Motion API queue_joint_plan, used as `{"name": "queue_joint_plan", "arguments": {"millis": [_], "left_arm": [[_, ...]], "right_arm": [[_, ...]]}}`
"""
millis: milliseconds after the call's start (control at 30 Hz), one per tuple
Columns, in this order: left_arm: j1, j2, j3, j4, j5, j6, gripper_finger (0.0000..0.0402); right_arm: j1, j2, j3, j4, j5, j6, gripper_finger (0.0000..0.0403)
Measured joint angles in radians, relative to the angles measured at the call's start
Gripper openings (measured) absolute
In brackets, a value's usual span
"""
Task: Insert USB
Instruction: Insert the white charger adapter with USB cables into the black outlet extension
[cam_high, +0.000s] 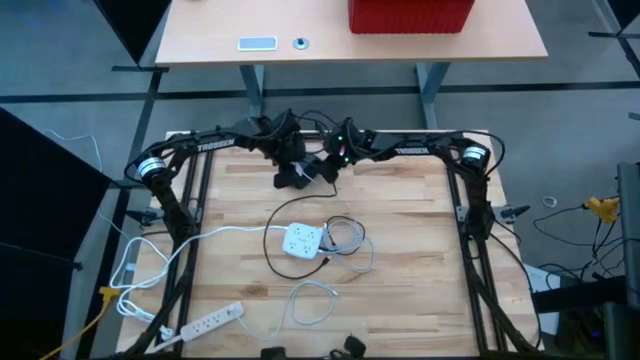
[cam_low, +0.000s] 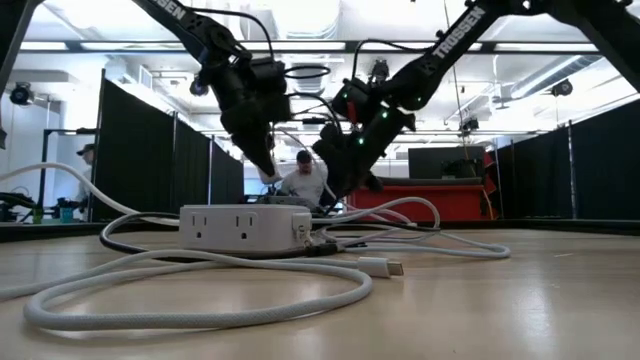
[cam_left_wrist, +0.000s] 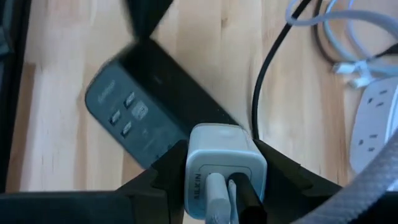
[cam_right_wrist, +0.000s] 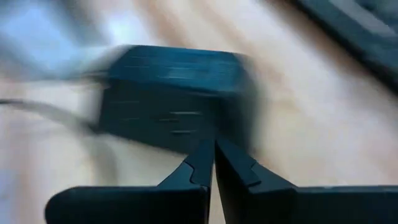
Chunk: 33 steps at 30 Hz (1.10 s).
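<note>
My left gripper (cam_left_wrist: 227, 163) is shut on a white USB charger block (cam_left_wrist: 225, 149), with a grey cable (cam_left_wrist: 214, 199) plugged into the face that points at the wrist camera. It hangs over the table's far middle (cam_high: 296, 160). Just beyond it a dark charging hub (cam_left_wrist: 140, 115) with several USB ports lies flat on the wood (cam_high: 292, 179). My right gripper (cam_right_wrist: 214, 149) is shut, its tips right at the hub's side (cam_right_wrist: 174, 93). A loose white USB plug (cam_low: 382, 266) lies on the table nearer the front. My left gripper pinches the white charger block by two opposite side walls (cam_left_wrist: 189, 171), one finger on each. The block's port face points back toward the wrist and the cable runs out between the fingers. The block is lifted clear of the table. My right gripper's shut fingertips stand against the dark hub's side; whether they touch it I cannot tell.
A white cube power strip (cam_high: 303, 240) sits mid-table amid looped white and black cables (cam_high: 345, 240). A long white power strip (cam_high: 210, 322) lies near the front left corner. A person (cam_low: 305, 178) sits in the room behind.
</note>
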Motion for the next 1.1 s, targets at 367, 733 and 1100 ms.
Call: {"name": "queue_joint_plan", "arguments": {"millis": [367,733,1100], "left_arm": [[0.015,0.001,-0.001,-0.013,-0.087,0.003,0.013],[0.025,0.046,-0.04,0.06,-0.079,0.021,0.013],[0.02,0.047,-0.141,0.15,-0.07,0.054,0.013]], "right_arm": [[-0.022,-0.008,0.029,0.067,0.056,-0.079,0.0],[-0.003,0.058,0.035,0.048,-0.013,0.044,0.0],[0.053,-0.062,0.034,-0.14,-0.068,0.006,0.0]]}}
